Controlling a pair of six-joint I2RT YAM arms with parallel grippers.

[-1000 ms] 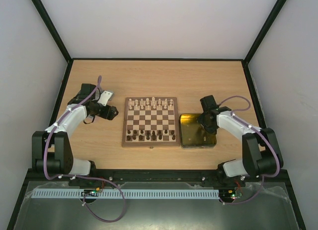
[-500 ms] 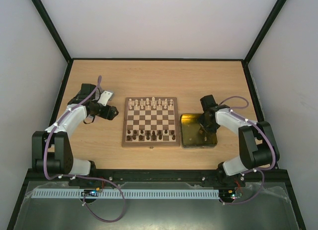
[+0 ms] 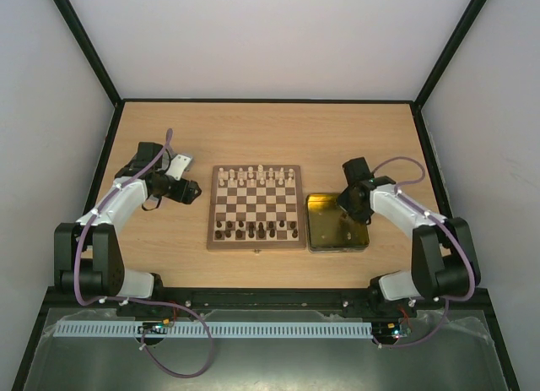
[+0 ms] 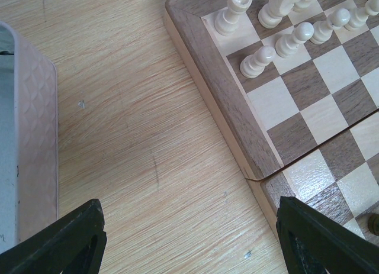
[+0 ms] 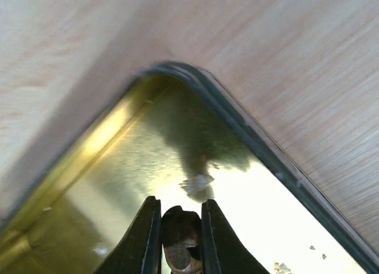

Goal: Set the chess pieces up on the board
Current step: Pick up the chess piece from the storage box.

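Note:
The board [image 3: 256, 244] lies mid-table, with pale chess pieces [image 3: 253, 176] along its far rows and dark ones [image 3: 257, 230] along the near rows. My right gripper [image 3: 347, 208] reaches into the yellow-lined tin [image 3: 325, 239]. In the right wrist view its jaws [image 5: 179, 206] are shut on a dark brown chess piece [image 5: 182, 239] just above the tin's floor [image 5: 136, 161]. My left gripper [image 4: 189, 238] hangs open over bare table beside the board's left rim [image 4: 219, 102], near pale pieces [image 4: 278, 46] at that corner.
A silver tin lid [image 3: 179, 165] lies behind the left gripper and shows as a pale embossed wall [image 4: 35, 144] in the left wrist view. The tin's dark rim [image 5: 237, 117] borders the wooden table [image 5: 296, 61]. Black frame posts edge the table.
The right gripper's jaws have closed on the dark piece inside the tin, and its wrist has shifted slightly. The left arm has stayed still.

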